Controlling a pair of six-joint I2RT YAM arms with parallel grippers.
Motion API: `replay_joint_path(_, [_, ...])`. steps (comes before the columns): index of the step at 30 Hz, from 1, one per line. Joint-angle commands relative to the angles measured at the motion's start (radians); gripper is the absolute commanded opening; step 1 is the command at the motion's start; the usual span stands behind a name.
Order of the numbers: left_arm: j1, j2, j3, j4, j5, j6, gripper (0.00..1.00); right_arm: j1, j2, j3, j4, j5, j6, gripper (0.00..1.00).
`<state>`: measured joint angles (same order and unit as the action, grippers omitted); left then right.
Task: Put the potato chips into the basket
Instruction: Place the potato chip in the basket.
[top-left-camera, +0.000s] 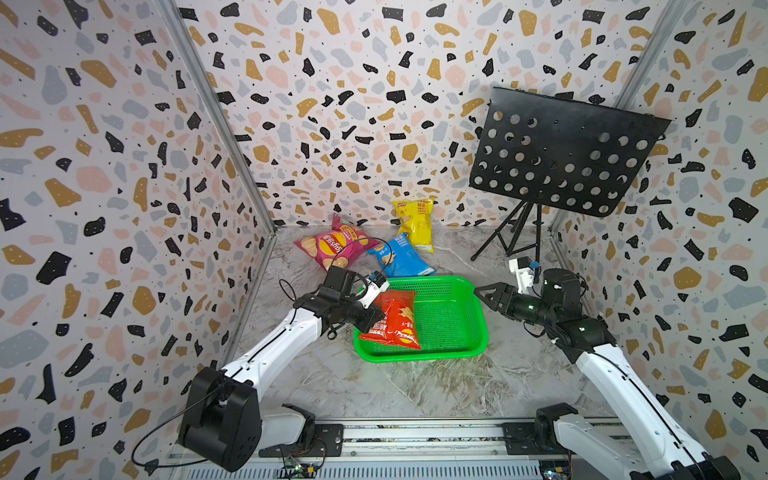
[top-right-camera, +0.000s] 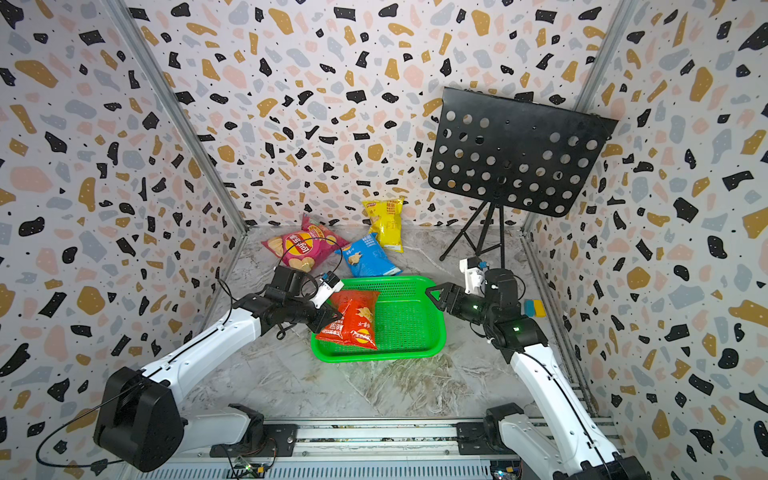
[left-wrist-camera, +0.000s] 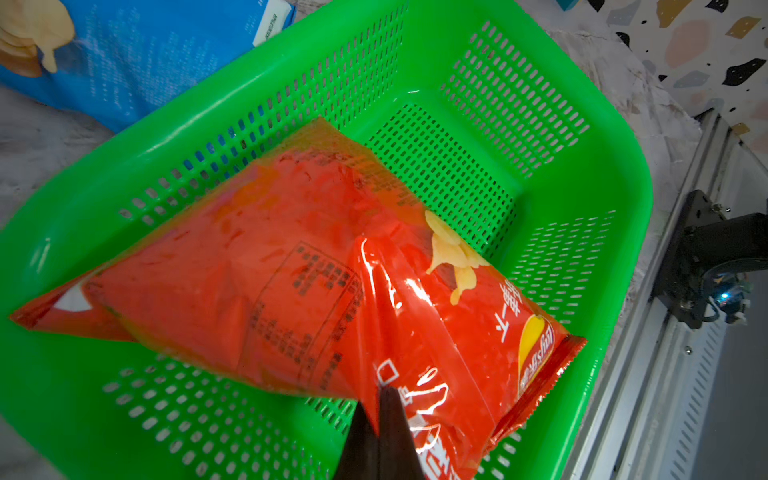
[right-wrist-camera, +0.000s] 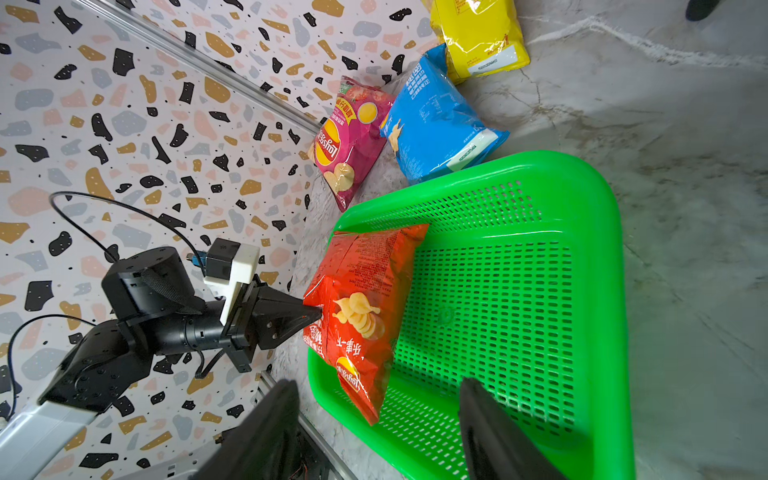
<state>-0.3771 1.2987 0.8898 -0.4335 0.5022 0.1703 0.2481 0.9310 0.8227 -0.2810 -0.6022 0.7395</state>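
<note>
Green basket (top-left-camera: 419, 356): right half of its floor bare (room beside the bag).
Magenta chip bag (top-left-camera: 332, 247): on the table, near corner hidden by the left wrist.
Red chip bag (top-left-camera: 395, 318): tilted over the basket's left side; contact with the floor unclear.
Blue chip bag (top-left-camera: 399, 257): at the basket's far rim.
Yellow chip bag (top-left-camera: 415, 224): against the back wall.
Left gripper (right-wrist-camera: 320, 309): pinched on the red bag's edge.
Right gripper (top-left-camera: 480, 296): jaws apart, empty, beside the right rim.

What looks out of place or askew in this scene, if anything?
The red chip bag is tilted over the green basket, pinched at one edge by the shut left end effector, not lying flat. The yellow bag leans against the back wall.
</note>
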Motion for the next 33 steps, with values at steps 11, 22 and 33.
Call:
replay_joint_path(11, [-0.005, -0.055, -0.031, 0.094, -0.087, 0.088, 0.44, 0.057, 0.086, 0.031, -0.052, 0.029, -0.069, 0.64])
replay_joint_path(22, [0.091, -0.243, 0.131, -0.222, -0.153, 0.072, 1.0, 0.292, 0.288, 0.18, -0.116, 0.16, -0.135, 0.62])
replay_joint_path(33, [0.352, -0.272, -0.012, -0.265, -0.25, 0.032, 1.0, 0.562, 0.694, 0.565, -0.267, 0.383, -0.23, 0.64])
